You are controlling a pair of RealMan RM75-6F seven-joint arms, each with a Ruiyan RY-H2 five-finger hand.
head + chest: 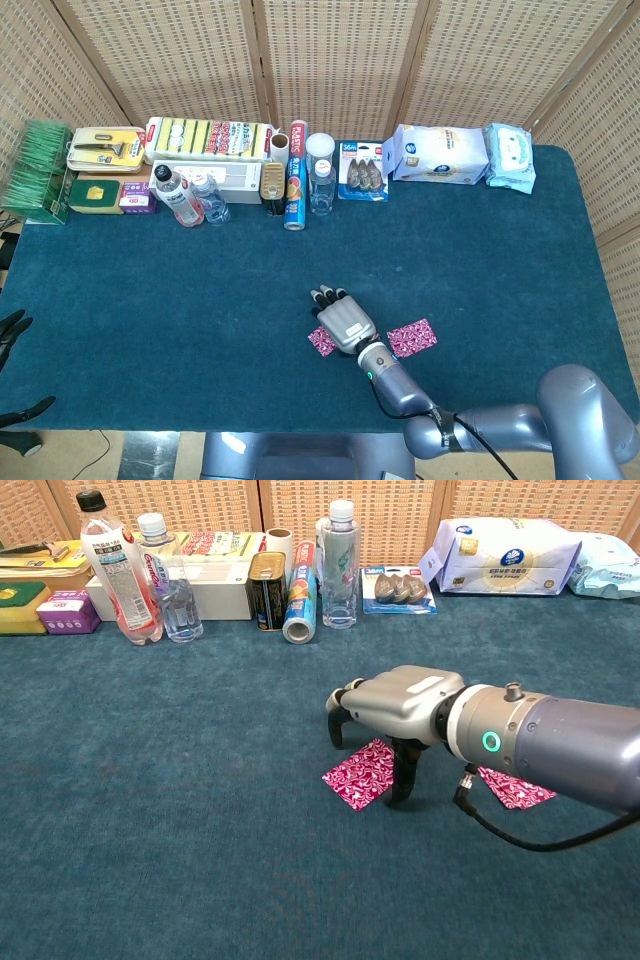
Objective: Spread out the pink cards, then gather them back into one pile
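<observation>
Right hand: the right hand (395, 708) hangs palm down over the blue cloth (180, 810), fingers curled downward like a claw, tips near the cloth; from the head view it shows as a grey block (343, 322) with dark fingertips pointing away from the robot.
Hold: it grips nothing; the thumb stands down just beside the near card's edge, and I cannot tell whether it touches the card.
Left hand: only dark fingertips (12, 328) show at the far left edge of the head view, well apart from the cards; how they are set cannot be told.
Near card: a pink card (358, 774) lies flat on the cloth directly under the right hand, partly covered by it; in the head view only a corner (321, 341) shows to the left of the hand.
Far card: a second pink card (412, 337) lies flat to the right of the hand, beside the wrist; the chest view shows it (514, 788) half hidden behind the forearm.
Look of the cards: both are rectangular, bright magenta with a fine pale swirling pattern, lying at a slant to the table edge.
Spread: the two cards are apart, not touching, with the hand and wrist between them.
Beyond the fingers: a row of goods stands well apart from the hand at the far edge, among them a clear bottle (339, 564) and a white wipes pack (503, 555).
</observation>
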